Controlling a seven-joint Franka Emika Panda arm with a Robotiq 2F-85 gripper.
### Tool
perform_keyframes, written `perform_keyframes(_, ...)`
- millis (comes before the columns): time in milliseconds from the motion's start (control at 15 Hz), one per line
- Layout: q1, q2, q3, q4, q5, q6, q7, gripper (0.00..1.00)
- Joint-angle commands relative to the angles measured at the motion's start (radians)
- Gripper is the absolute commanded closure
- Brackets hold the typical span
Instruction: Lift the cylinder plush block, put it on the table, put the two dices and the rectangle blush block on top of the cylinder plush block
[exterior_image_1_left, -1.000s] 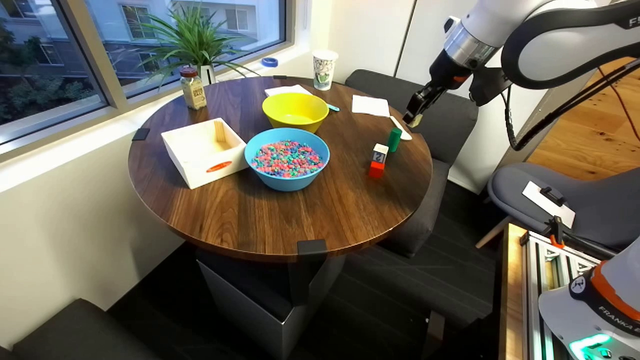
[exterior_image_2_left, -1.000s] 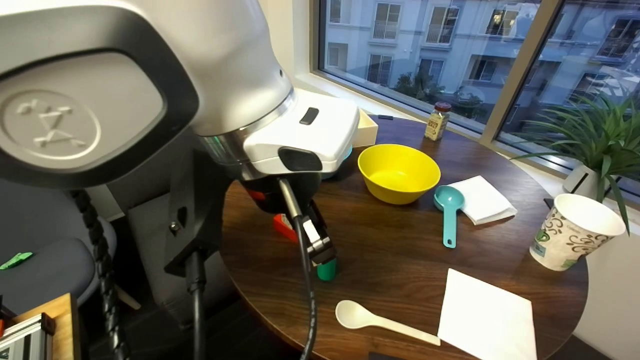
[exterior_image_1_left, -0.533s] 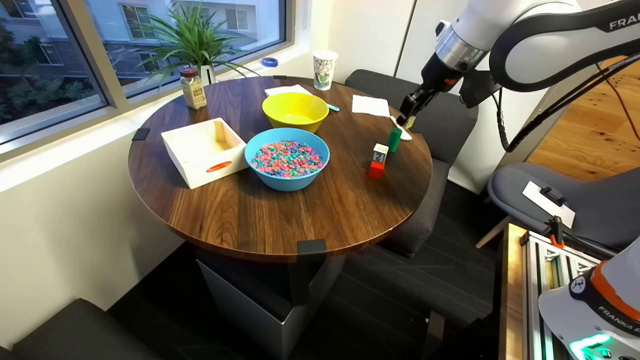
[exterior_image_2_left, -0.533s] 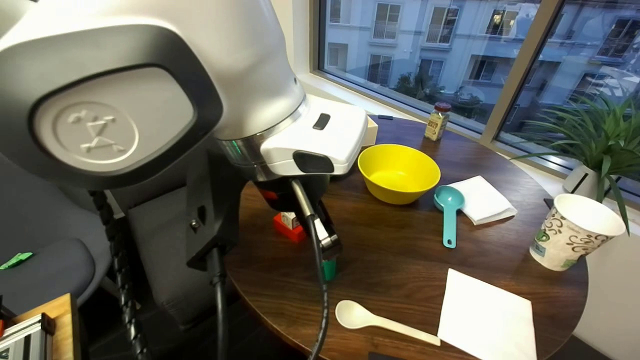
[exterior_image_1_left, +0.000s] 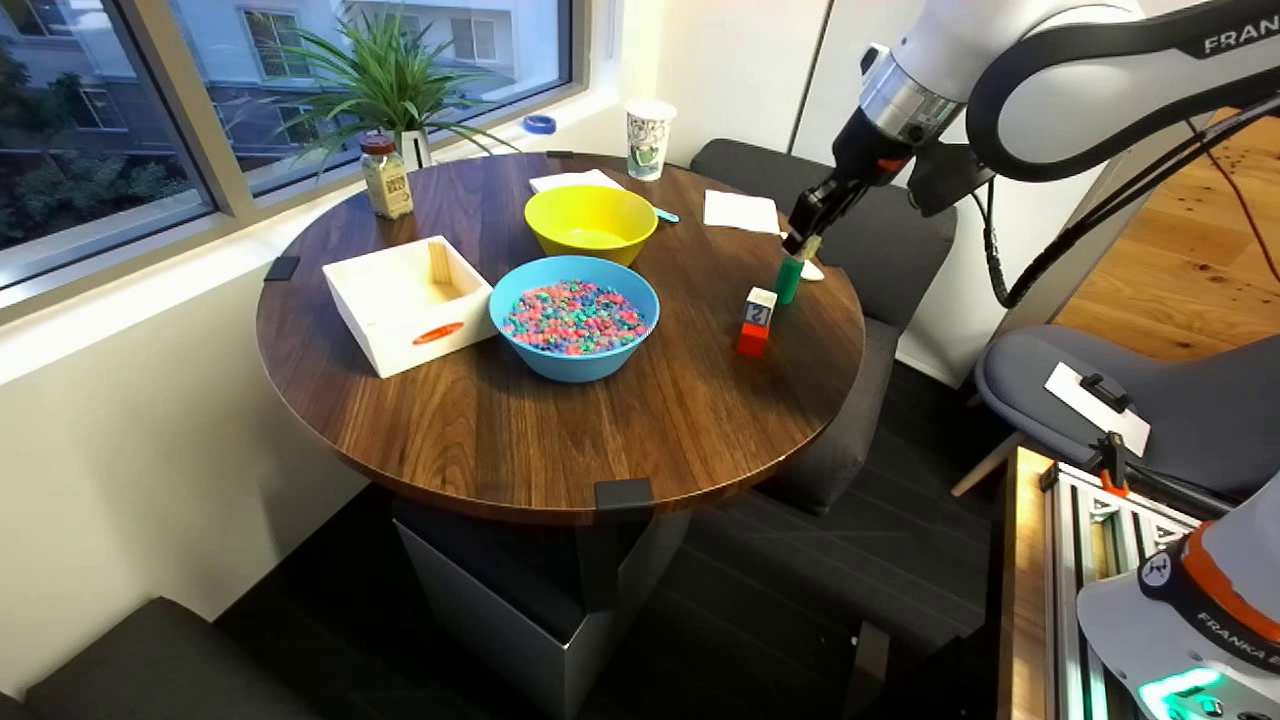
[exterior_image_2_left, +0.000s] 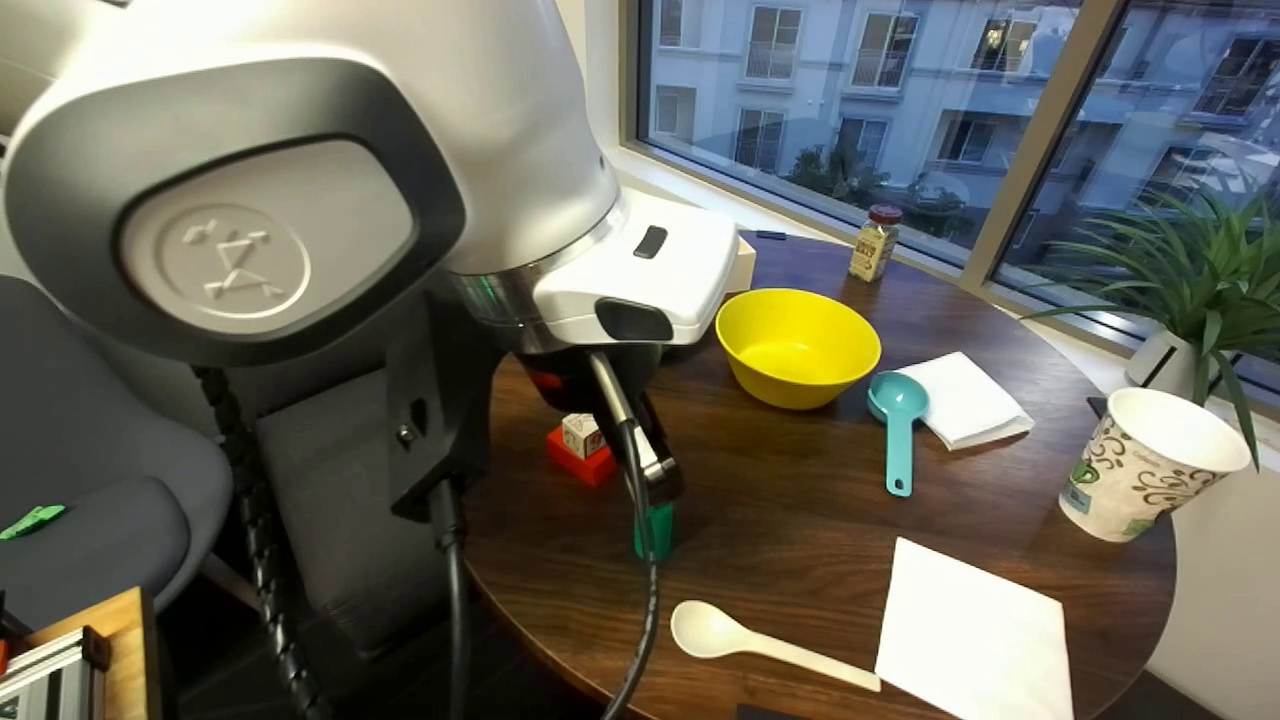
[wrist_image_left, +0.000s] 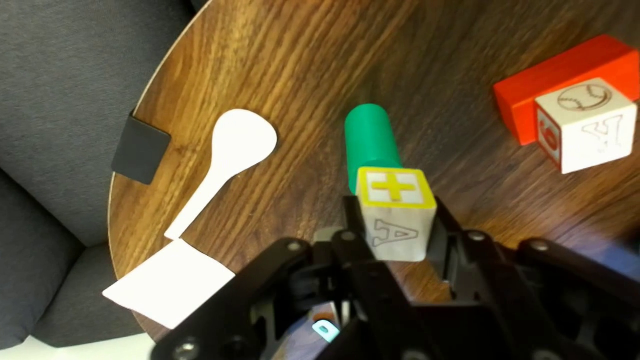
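Note:
The green cylinder plush block (exterior_image_1_left: 789, 281) stands upright on the round brown table (exterior_image_1_left: 560, 440). My gripper (wrist_image_left: 394, 215) is shut on one whitish dice (wrist_image_left: 398, 232) with a yellow plus on its face. In an exterior view this dice shows right at the cylinder's top end; whether they touch I cannot tell. The second dice (wrist_image_left: 587, 125) rests on the red rectangle blush block (wrist_image_left: 565, 70), to the right of the cylinder in the wrist view. In an exterior view the gripper (exterior_image_2_left: 662, 482) hides the held dice and part of the cylinder (exterior_image_2_left: 655, 530).
A white spoon (wrist_image_left: 240, 140) and a white napkin (wrist_image_left: 170, 282) lie near the cylinder. Farther off are a blue bowl (exterior_image_1_left: 575, 368) of beads, a yellow bowl (exterior_image_1_left: 590, 215), a wooden box (exterior_image_1_left: 400, 320) and a paper cup (exterior_image_1_left: 648, 140). A teal scoop (exterior_image_2_left: 899, 440) lies beside the yellow bowl.
The gripper, with the dice held, has moved down and across until it is over the green cylinder. Cylinder, red block and the dice on it have stayed where they were.

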Motion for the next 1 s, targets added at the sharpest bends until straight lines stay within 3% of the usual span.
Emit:
perform_keyframes(0,0.008,0.011,-0.004,0.007,0.011,-0.004,-0.001,0.91)
perform_keyframes(933,-0.003,0.015,0.000,0.004,-0.025,-0.003,0.012,0.91)
